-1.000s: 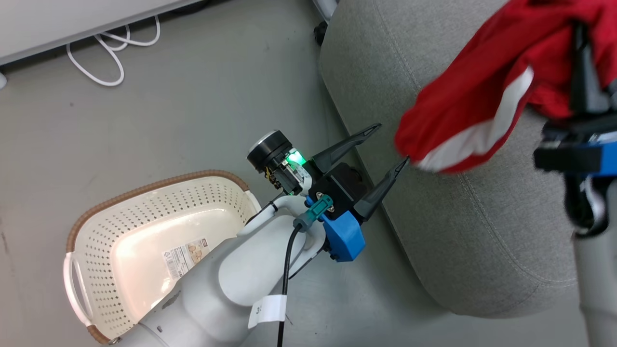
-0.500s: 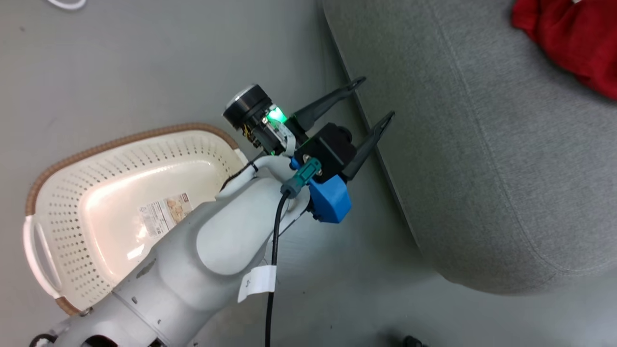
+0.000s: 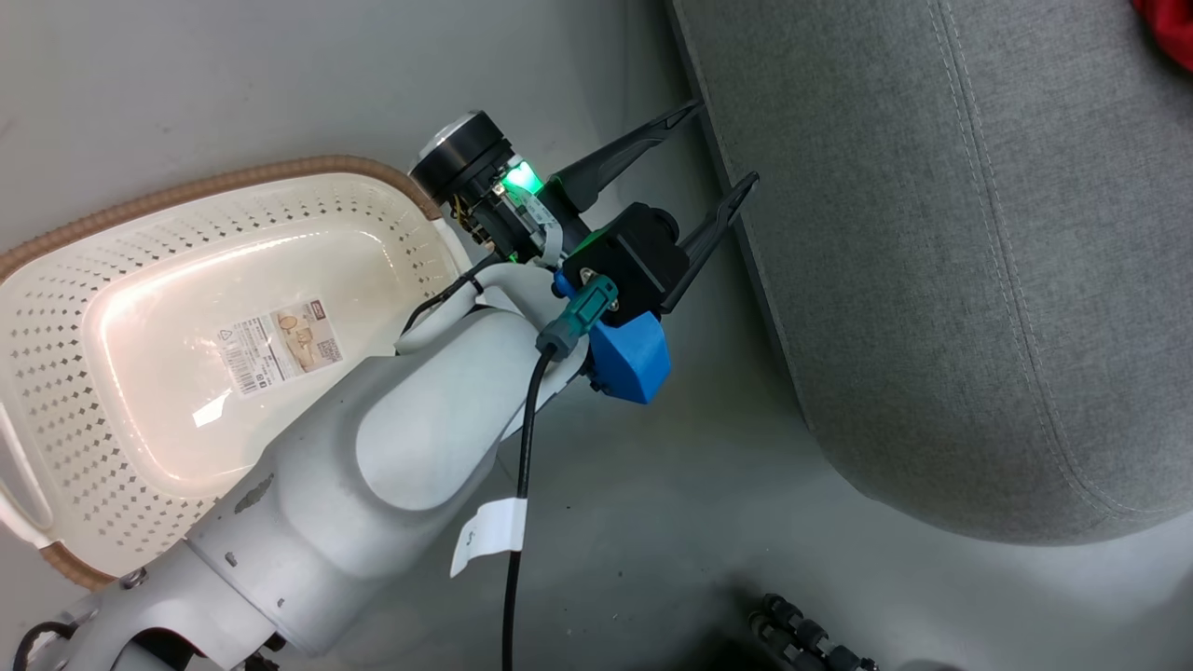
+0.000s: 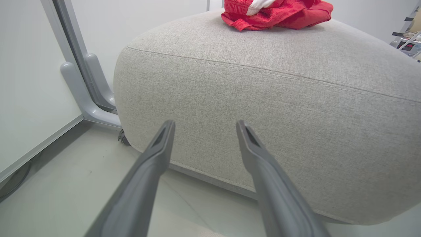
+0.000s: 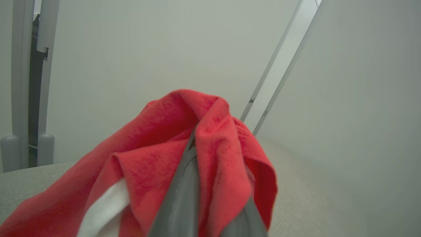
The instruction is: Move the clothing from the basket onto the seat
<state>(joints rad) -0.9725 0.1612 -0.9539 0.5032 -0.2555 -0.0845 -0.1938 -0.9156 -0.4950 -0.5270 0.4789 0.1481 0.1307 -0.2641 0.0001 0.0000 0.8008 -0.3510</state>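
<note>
Though still clamped on the clothing with right gripper pinched together, has moved it sideways over the seat, top of frame; leaves basket bare, left gripper spread, release pending.

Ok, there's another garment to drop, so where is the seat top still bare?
The seat top is bare from its seam back to the red clothing, which bunches at the far end. The basket is bare inside but for its label. Crowded: the floor strip between basket and seat, where the open left pincer sits.
</note>
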